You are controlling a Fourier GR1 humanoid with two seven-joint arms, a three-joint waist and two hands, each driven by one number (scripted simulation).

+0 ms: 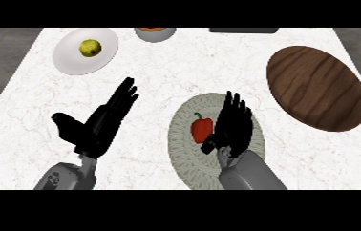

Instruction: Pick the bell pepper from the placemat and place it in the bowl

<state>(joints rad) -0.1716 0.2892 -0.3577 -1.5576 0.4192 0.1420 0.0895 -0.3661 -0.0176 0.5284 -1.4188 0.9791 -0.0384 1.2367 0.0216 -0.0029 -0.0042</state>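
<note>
Head view, left to right.

White marble desk point(176, 68) is seen from above. Far left, a white plate point(84, 50) carries a yellow-green round fruit point(90, 47), well apart from everything else.

Left robot hand point(95, 122) is seen low left over bare desk, fingers straight and spread, thumb out to the left; nothing is held. It is well apart from the placemat.

At the top edge, a small grey bowl point(155, 34) with something orange inside is partly cut off. A dark flat object point(243, 30) is seen further right along the same edge; what it is cannot be told.

Centre: round pale woven placemat point(185, 144). Red bell pepper point(202, 130) with a green stem lies on it, left of centre, stem pointing away from the robot.

Right robot hand point(234, 125) is positioned over the placemat, just beside the pepper on its right. Fingers are extended forward and relaxed, thumb angled toward the pepper's lower side. Nothing is enclosed; contact with the pepper cannot be told. Part of the placemat is hidden by this hand and its forearm.

Far right: dark wooden oval dish point(313, 87), well apart from the pepper, bare desk between them.
</note>
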